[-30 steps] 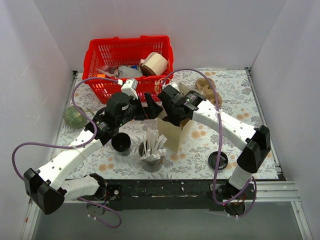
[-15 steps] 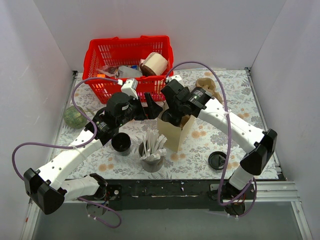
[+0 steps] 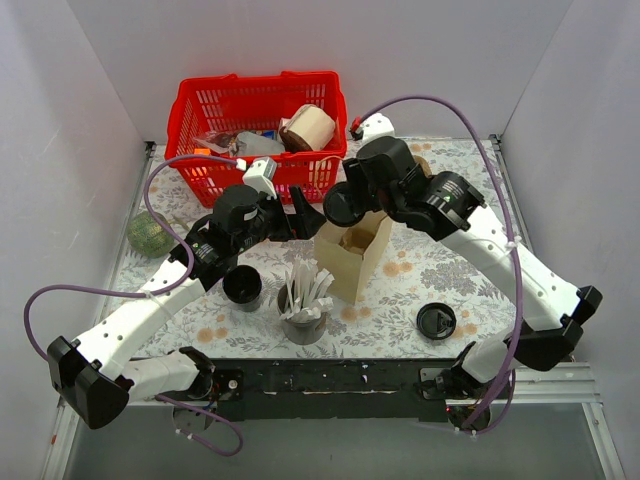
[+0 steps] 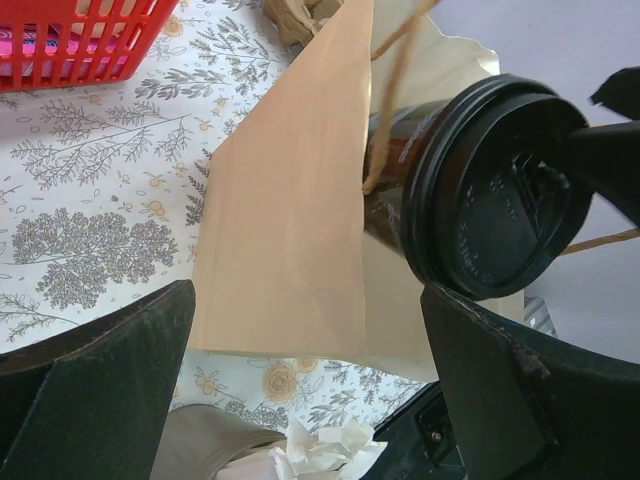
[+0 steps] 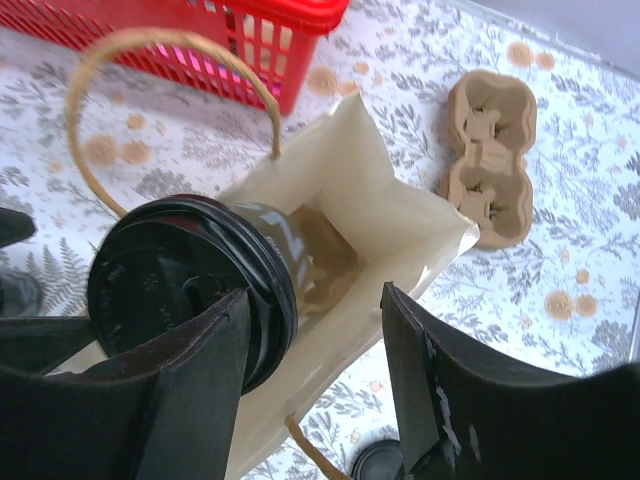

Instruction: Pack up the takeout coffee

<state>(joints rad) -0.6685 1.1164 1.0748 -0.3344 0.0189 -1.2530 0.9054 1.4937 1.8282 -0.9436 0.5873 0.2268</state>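
The takeout coffee (image 5: 190, 285), a dark cup with a round black lid, hangs tilted at the mouth of the open brown paper bag (image 3: 352, 262). Its lid sticks out above the bag's left rim (image 3: 337, 205) and faces the left wrist camera (image 4: 490, 190). My right gripper (image 5: 312, 295) is open just above the bag mouth (image 3: 353, 208). Its left finger (image 5: 190, 390) is close beside the lid, and the jaws do not close on the cup. My left gripper (image 4: 308, 290) is open and empty at the bag's left side (image 3: 304, 216).
A red basket (image 3: 200, 105) with goods stands at the back. A lidless black cup (image 3: 242, 285) and a grey cup of napkins (image 3: 305, 318) stand left of the bag. A loose black lid (image 3: 436, 321) lies front right. A cardboard carrier (image 5: 490, 160) lies behind the bag.
My right arm has lifted and drawn back from the bag, and the lidded cup has come up with it. The left arm has not moved.
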